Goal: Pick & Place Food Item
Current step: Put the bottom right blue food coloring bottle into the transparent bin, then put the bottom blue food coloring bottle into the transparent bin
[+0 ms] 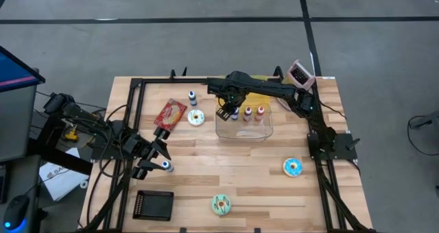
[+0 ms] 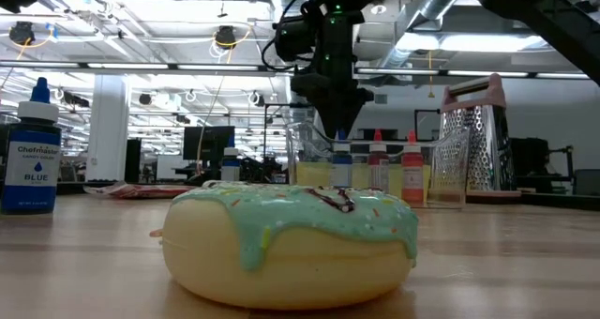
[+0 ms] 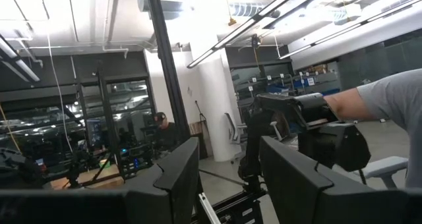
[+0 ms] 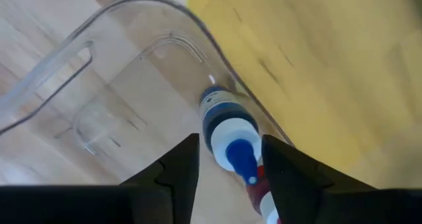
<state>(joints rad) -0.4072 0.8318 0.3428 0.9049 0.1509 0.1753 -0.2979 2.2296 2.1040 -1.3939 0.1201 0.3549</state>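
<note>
A clear plastic bin (image 1: 244,131) stands at the table's far middle. Three small dropper bottles stand upright in it: blue (image 4: 224,122), red (image 2: 378,165) and orange (image 2: 412,169). My right gripper (image 4: 227,165) points down into the bin, open. Its fingers stand on either side of the blue bottle's tip (image 4: 242,159), and I see no contact. In the low view the gripper (image 2: 339,124) tapers to just above that bottle (image 2: 342,161). My left gripper (image 1: 155,162) waits at the table's left, tipped upward and open, with nothing between its fingers (image 3: 178,178).
Three doughnuts lie on the table: white (image 1: 196,118), blue (image 1: 293,166) and green (image 1: 221,204). Also here are a red packet (image 1: 170,114), loose bottles (image 1: 193,97) (image 1: 167,166), a black tray (image 1: 153,205), a grater (image 1: 300,73) and a yellow sheet (image 4: 316,66) behind the bin.
</note>
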